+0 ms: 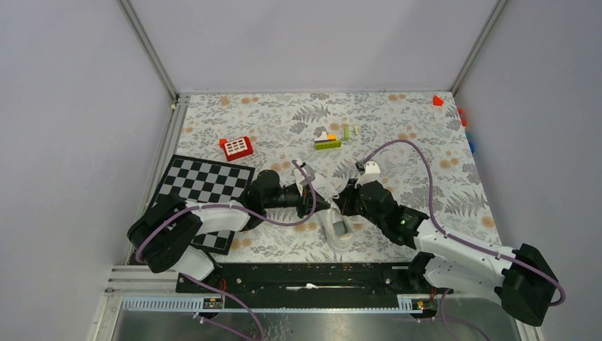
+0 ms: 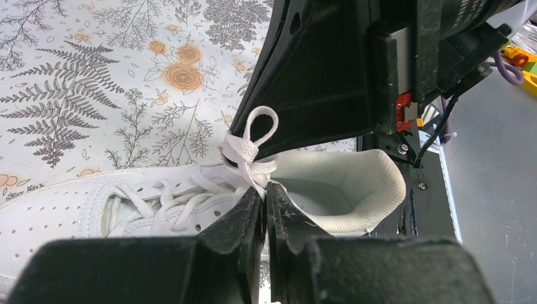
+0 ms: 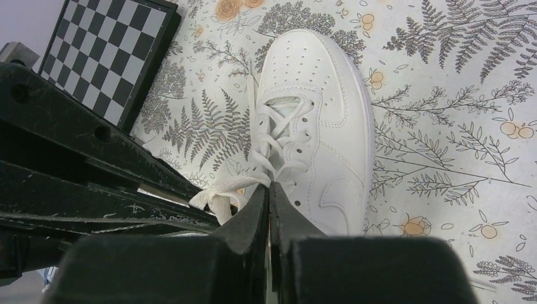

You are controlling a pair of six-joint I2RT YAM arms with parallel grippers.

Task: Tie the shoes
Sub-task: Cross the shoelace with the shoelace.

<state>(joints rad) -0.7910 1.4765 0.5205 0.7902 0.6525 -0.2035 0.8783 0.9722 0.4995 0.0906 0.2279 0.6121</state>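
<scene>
A: Position of sneaker (image 1: 340, 234)?
B: Found mid-counter (image 1: 426, 142), just beyond the arm bases. Read long axis as roughly 12-to-6 in the top view. Heel opening toward 6 o'clock, toe toward 12, mostly hidden there beneath both arms.

A: Laces (image 3: 278, 126)?
B: Threaded up the tongue, then gathered into a small knot (image 2: 244, 152) with one loop (image 2: 263, 123) beside the heel opening. In the left wrist view, placed at 12 o'clock from the fingertips, just beside them.

A: Nearer arm?
B: Neither; judged equal. Logged left end effector (image 2: 266, 190) at 9 o'clock of the knot and right end effector (image 3: 269, 189) at 4 o'clock in the top view. Both sets of tips together over the knot, from opposite sides of the long axis.

A: Opening of each?
B: Right: pressed fully together, with a strand from the eyelets straight into the tips; taken as pinching the laces. Left: narrow slit only, with a strand from the knot down to the tips. Pinched or merely touching, cannot tell.

A: Bearing on the next move?
B: Judgement only: direct any tightening pull outward toward 9 and 4 o'clock, crosswise to the sneaker and away from the knot. Risk: dragging the sneaker sideways on an uneven pull.
</scene>
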